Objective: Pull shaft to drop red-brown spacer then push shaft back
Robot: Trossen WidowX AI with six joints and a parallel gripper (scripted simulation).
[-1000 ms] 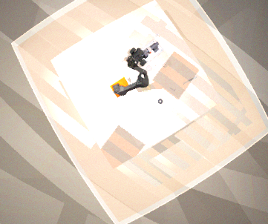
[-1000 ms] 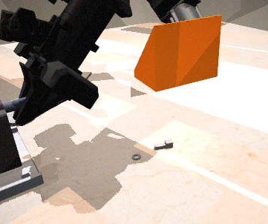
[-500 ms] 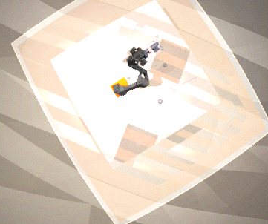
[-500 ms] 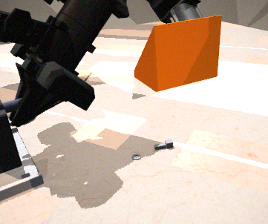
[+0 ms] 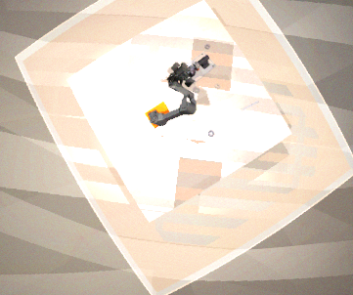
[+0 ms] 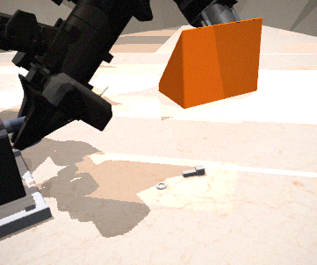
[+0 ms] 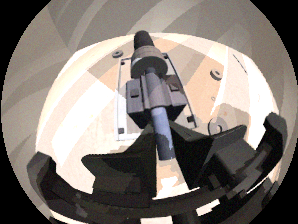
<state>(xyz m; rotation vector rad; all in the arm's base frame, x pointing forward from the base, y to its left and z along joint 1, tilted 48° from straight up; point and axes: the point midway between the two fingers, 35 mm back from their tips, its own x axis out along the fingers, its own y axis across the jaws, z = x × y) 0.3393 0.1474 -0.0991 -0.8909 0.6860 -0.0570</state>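
Note:
My gripper (image 6: pixel 22 126) (image 7: pixel 158 123) is shut on the pale blue-grey shaft (image 6: pixel 13 125) (image 7: pixel 161 120), near its free end. The shaft runs into a dark block (image 6: pixel 1 171) (image 7: pixel 135 102) on a pale base plate (image 6: pixel 34 217) (image 7: pixel 119 107). Beyond that block, the wrist view shows a grey round disc (image 7: pixel 149 65) and a dark cylinder (image 7: pixel 143 40) in line with the shaft. No red-brown spacer can be made out on the shaft. Rings lie on the table near the base plate, one at the upper left (image 7: pixel 117 54) and others at the right (image 7: pixel 215 74) (image 7: pixel 218 126); their colours cannot be told.
A grey ring (image 5: pixel 211 133) (image 6: pixel 161 186) lies apart on the table, beside a small dark bolt-like piece (image 6: pixel 194 171). The orange wedge block (image 5: pixel 163 106) (image 6: pixel 201 70) stands at the arm's base. A thin rod (image 5: pixel 250 105) lies farther right in the top view. Hard shadows cross the table.

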